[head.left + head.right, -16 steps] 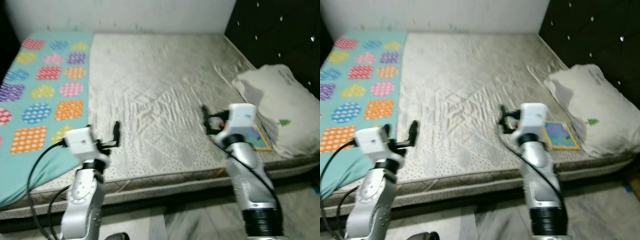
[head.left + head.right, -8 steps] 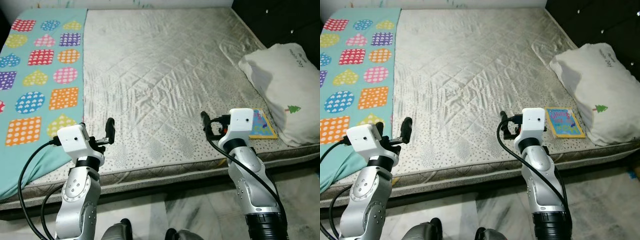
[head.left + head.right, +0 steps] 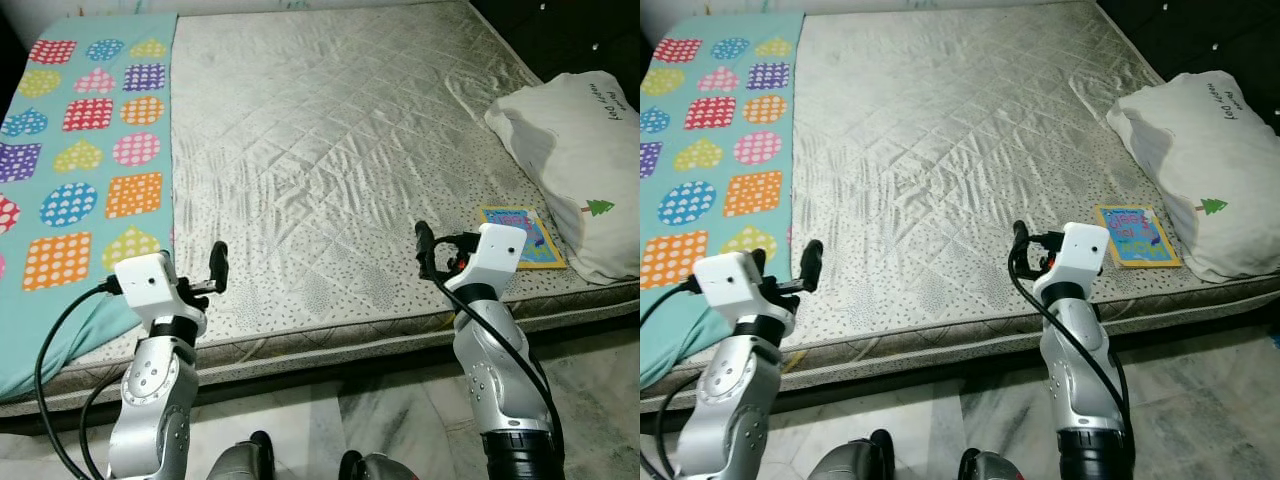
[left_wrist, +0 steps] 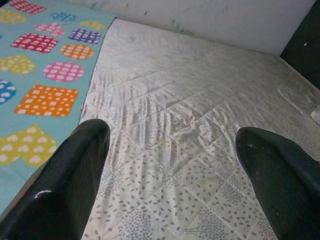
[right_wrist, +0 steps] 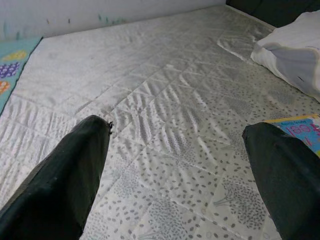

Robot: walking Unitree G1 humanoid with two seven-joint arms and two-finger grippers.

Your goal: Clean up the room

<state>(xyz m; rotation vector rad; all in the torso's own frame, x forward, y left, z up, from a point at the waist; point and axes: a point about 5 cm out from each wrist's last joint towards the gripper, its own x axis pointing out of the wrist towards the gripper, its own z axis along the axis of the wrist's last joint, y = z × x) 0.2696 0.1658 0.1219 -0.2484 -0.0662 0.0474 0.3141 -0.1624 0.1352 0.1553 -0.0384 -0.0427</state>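
Observation:
A colourful book (image 3: 520,236) lies flat on the bare grey mattress (image 3: 320,140), near its front right corner and against a white pillow (image 3: 575,150). My right gripper (image 3: 425,245) hovers open over the mattress's front edge, a little to the left of the book; in the right wrist view the book (image 5: 302,127) lies beside one finger (image 5: 280,170). My left gripper (image 3: 218,265) is open and empty over the front edge, beside the teal patterned blanket (image 3: 80,170). In the left wrist view the left gripper (image 4: 172,130) has only mattress between its fingers.
The blanket covers the bed's left side and hangs over the front edge. A dark headboard (image 3: 600,30) rises behind the pillow. Pale marble floor (image 3: 330,420) runs along the front of the bed, with my feet (image 3: 250,460) at the bottom.
The whole picture has shifted and sharpened as the camera moved, bringing the bed closer. Both grippers stay open and empty over the front edge.

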